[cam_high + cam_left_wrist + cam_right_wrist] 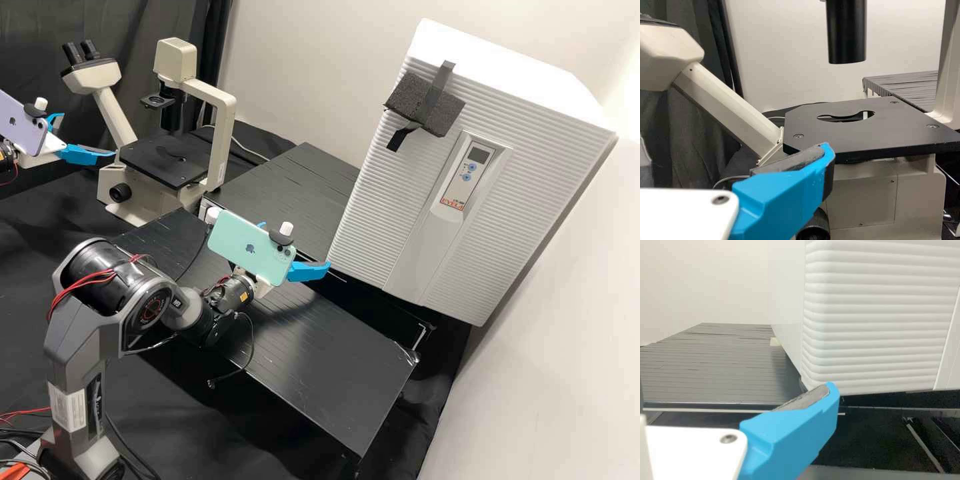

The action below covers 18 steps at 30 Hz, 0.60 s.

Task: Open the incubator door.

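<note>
The incubator door (pixel 373 200) stands shut on the counter (pixel 300 177), long axis upright; in the high view its lower left corner lies just right of your nearer right fingers (pixel 310 270), apparently spread. Your left fingers (pixel 87 155), parted, hang by the microscope (pixel 160 161).

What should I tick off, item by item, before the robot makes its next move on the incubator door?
1. Incubator door opened: not ok, it looks shut.
2. Right gripper open and empty: ok.
3. Right gripper near the door: ok, by its lower corner.
4. Blue finger touching the door: cannot tell.
5. Right gripper clear of the foam block: ok, the block is taped higher up.
6. Left gripper away from the door: ok, by the microscope.
</note>
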Motion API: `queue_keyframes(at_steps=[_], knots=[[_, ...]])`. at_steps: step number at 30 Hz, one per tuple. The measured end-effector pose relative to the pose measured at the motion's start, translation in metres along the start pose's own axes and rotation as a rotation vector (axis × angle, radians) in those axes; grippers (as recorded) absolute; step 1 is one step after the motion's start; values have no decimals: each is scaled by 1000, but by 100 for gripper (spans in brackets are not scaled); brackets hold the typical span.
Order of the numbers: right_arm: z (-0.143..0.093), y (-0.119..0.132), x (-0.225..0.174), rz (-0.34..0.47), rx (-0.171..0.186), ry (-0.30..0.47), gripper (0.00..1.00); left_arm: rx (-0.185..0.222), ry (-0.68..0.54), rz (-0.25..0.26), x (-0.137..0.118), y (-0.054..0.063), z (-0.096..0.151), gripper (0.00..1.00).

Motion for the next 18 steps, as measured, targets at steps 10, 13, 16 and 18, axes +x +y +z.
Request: queue_keyframes(at_steps=[10,13,16,18], knots=[[1,4,-1,6,-5,3,100,0,0,0,0,0,0,100],[1,21,-6,46,9,14,100,0,0,0,0,0,0,100],[-1,46,-12,132,52,24,100,0,0,0,0,0,0,100],[-3,59,-13,176,74,37,100,0,0,0,0,0,0,100]])
